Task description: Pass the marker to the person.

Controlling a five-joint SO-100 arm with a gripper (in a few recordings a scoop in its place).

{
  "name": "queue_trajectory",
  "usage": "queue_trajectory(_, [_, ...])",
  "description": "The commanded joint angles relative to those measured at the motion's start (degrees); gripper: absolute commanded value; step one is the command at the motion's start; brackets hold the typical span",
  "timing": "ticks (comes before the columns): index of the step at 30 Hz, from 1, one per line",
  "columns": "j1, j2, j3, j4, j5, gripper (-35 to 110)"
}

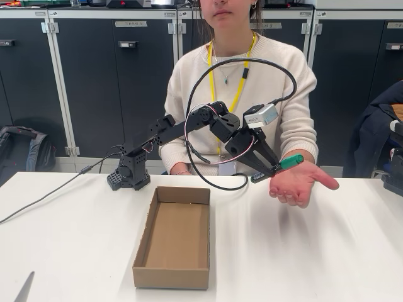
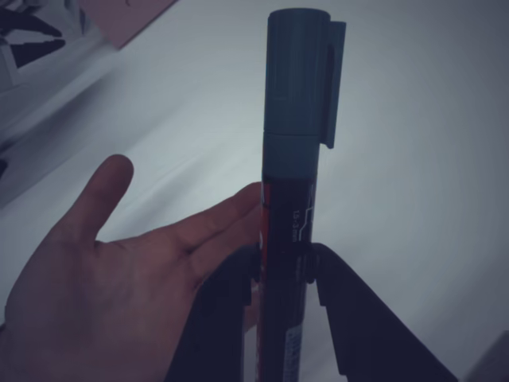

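Both fingers [image 2: 350, 318] press against the dark barrel of the marker [image 2: 294, 183] in the wrist view, one on each side, gripping it. The marker stands upright at frame centre, its green cap at the top. An open hand [image 2: 119, 294], palm up, fills the lower left, its fingers reaching to the barrel, over the white table [image 2: 421, 159].

From the fixed view, the gripper [image 1: 275, 167] sits right of centre, clamped on the marker [image 1: 282, 166], whose green cap points right, just above the person's open palm [image 1: 297, 183]. The person [image 1: 252, 82] sits behind the table [image 1: 302, 251] at upper centre. A cardboard box [image 1: 141, 251] lies at lower centre.
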Motion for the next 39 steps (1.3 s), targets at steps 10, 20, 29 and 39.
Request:
queue_trajectory(10, [2.55,9.14,5.62,-3.52,0.62,32])
queue_trajectory(20, [4.48,15.38,14.06,-5.8,0.62,31])
queue_trajectory(29, [9.49,21.01,29.79,-2.81,1.67,19])
queue_trajectory(39, [17.05,25.05,54.23,-8.09,22.94,23])
